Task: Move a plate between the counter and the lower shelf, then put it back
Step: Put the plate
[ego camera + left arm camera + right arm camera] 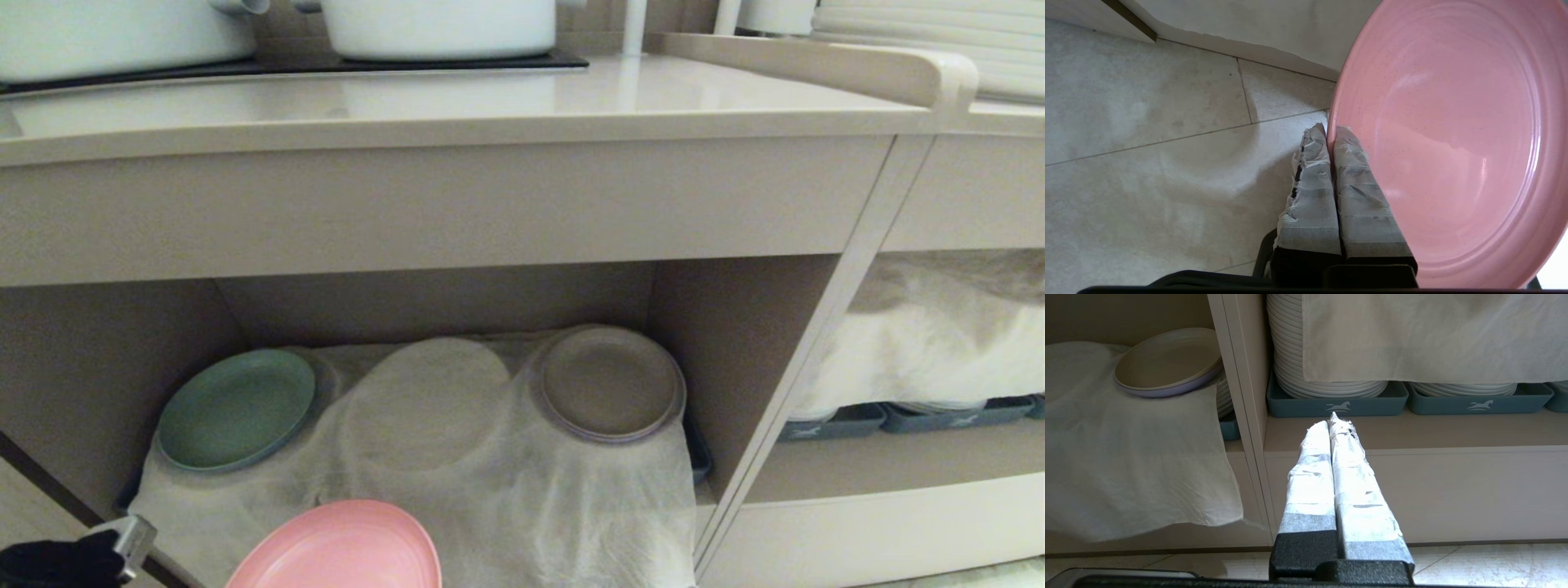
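Note:
The pink plate (339,547) hangs in the air in front of the lower shelf (735,343), below the counter (490,106). My left gripper (1329,130) is shut on the plate (1453,134), with one taped finger on each side of its rim, above the tiled floor. In the head view only the left arm's wrist (73,559) shows, at the lower left corner. My right gripper (1331,420) is shut with nothing in it, parked low in front of the narrower shelf.
A white cloth (490,490) drapes over the lower shelf's stacks, with a green plate (237,408) and a grey-brown plate (611,384) on top. White pots (441,24) stand on the hob. Dark trays (1337,404) of stacked white plates fill the right shelf.

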{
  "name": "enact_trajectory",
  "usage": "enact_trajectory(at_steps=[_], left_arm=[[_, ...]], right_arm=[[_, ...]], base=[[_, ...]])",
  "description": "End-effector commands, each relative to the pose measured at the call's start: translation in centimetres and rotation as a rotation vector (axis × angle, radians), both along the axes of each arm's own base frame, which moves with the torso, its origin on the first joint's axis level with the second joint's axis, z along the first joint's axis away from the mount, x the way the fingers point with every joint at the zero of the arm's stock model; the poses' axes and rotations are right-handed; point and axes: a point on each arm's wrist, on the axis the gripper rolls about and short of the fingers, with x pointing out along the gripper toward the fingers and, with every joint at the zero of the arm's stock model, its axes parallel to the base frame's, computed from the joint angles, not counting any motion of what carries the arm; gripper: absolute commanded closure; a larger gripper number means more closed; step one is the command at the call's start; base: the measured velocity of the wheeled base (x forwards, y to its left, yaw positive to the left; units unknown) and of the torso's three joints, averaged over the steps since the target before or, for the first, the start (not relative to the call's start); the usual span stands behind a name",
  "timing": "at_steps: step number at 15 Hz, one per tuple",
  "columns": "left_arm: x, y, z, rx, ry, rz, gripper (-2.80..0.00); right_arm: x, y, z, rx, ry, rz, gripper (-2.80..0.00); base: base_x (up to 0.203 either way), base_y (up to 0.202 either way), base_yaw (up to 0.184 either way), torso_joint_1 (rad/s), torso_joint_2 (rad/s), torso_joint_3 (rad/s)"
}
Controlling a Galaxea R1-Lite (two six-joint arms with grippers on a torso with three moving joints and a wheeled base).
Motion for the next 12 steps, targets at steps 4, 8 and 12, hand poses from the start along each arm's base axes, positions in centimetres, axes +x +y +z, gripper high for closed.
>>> enact_trajectory(at_steps=[4, 8, 12], left_arm=[[-0.8, 0.2, 0.5, -0.021, -0.044, 0.002, 0.0], [-2.7, 0.7, 0.4, -0.037, -0.003, -0.004, 0.0], [-2.8, 0.7, 0.4, -0.045, -0.005, -0.002, 0.0]], right_arm=[[0.0, 0.0, 0.0, -0.001, 0.002, 0.001, 0.0], [0.0, 0.0, 0.0, -0.001, 0.002, 0.001, 0.0], [0.0, 0.0, 0.0, 0.0, 0.001, 0.001, 0.0]], base=[[0.0, 0.0, 0.0, 0.0, 0.0, 0.0], [0.0, 0.0, 0.0, 0.0, 0.0, 0.0], [0.0, 0.0, 0.0, 0.0, 0.0, 0.0]])
